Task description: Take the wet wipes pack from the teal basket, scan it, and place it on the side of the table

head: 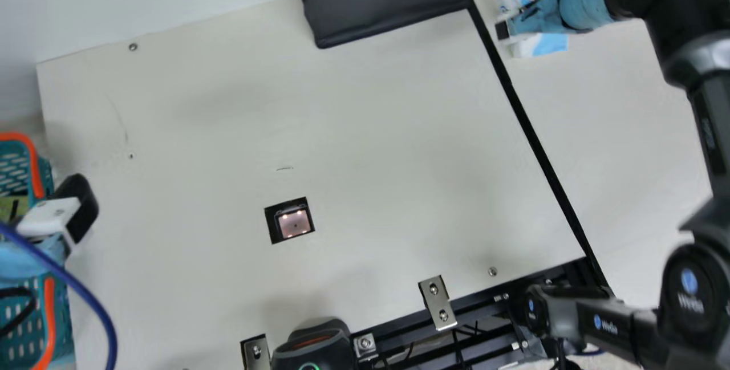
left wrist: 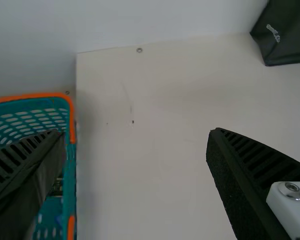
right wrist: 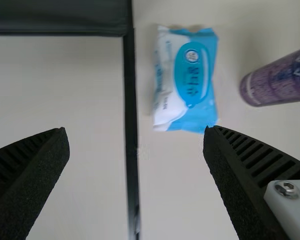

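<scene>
I've got the wet wipes pack point(right wrist: 187, 82) lying flat on the desk point(head: 370, 130), past the black strip point(right wrist: 130, 100) and beside a purple can point(right wrist: 277, 80). That's the side area, so I judge the placing done; whether the scan registered, I can't tell. Set there, it leaves room around the scanner window point(head: 295, 224) for another item. Its printed front faces up, which suggests to me it was lowered flat so it wouldn't tip or slide.

My right fingers point(right wrist: 230, 175) are spread wide near the pack, with nothing between them, presumably so I can back off without dragging the soft wrapper. I'd lift clear first, since swinging sideways could knock the can. My left fingers point(left wrist: 235, 175) are open and empty too, by the teal basket point(left wrist: 27, 120), a sensible spot for fetching whatever comes next.
</scene>
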